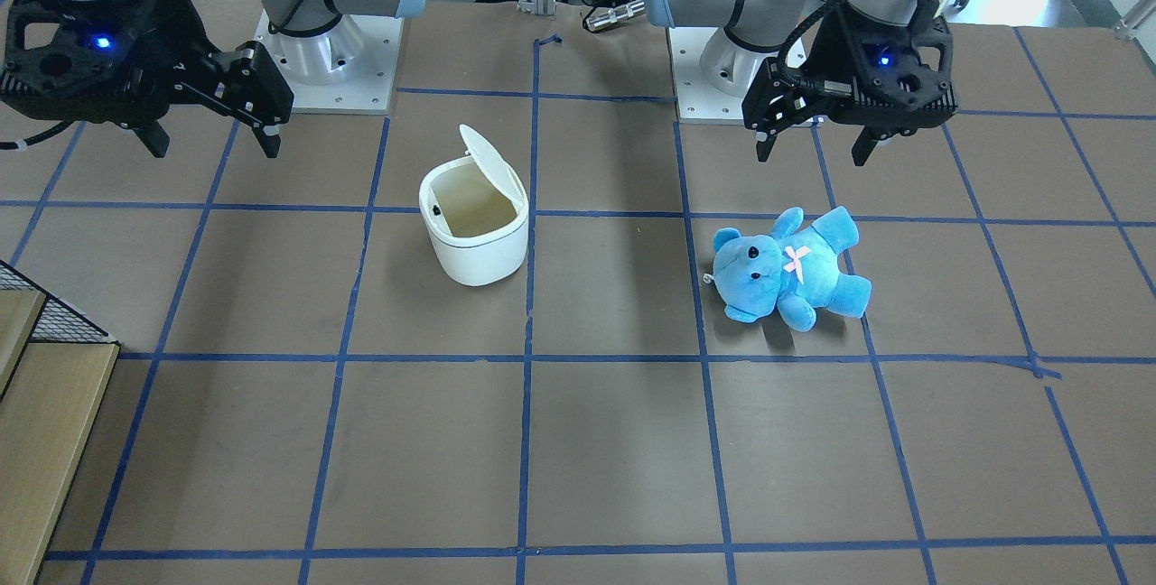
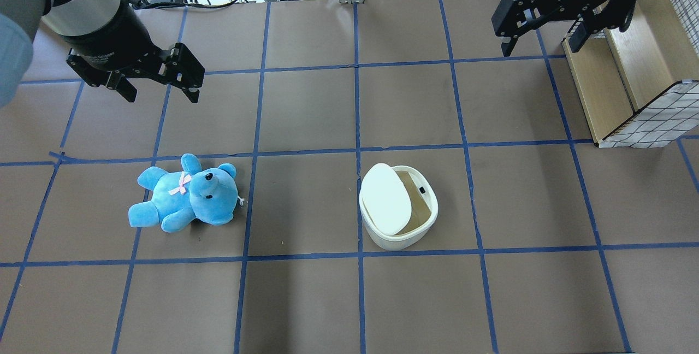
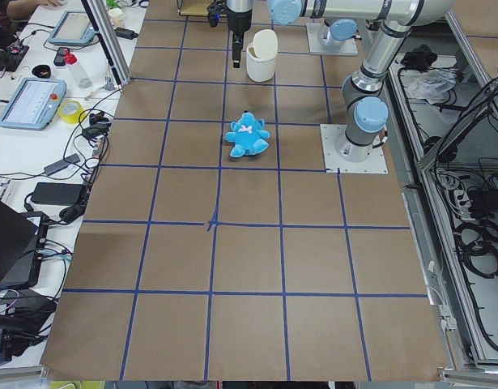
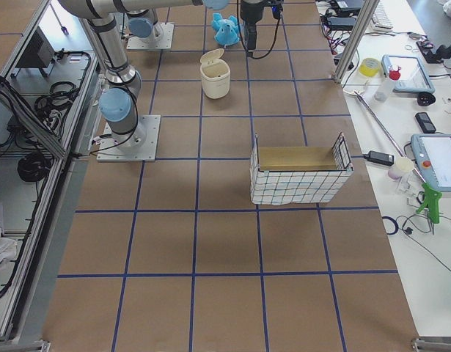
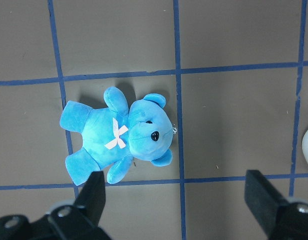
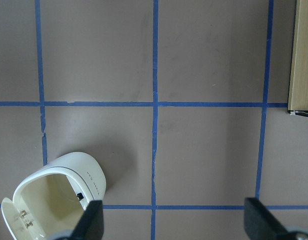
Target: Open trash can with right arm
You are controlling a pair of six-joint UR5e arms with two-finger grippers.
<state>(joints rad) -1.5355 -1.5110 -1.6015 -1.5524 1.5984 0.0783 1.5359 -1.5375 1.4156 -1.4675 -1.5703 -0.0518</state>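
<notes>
Right claw (image 2: pixel 539 48) spread, empty, hanging high toward the right edge of the table (image 2: pixel 306 299). Trash can (image 2: pixel 401 240) sits well apart, inward near mid-table, lid (image 2: pixel 385 198) already tipped up. Left claw (image 2: pixel 162 94), also spread, is farther off. Opening looks done.

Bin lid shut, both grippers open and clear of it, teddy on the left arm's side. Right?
One thing is wrong: the lid is flipped up, not shut. The front-facing view shows the inside of the bin. The rest holds: the left gripper and right gripper are open and clear of it, and the teddy lies on the left arm's side.
</notes>
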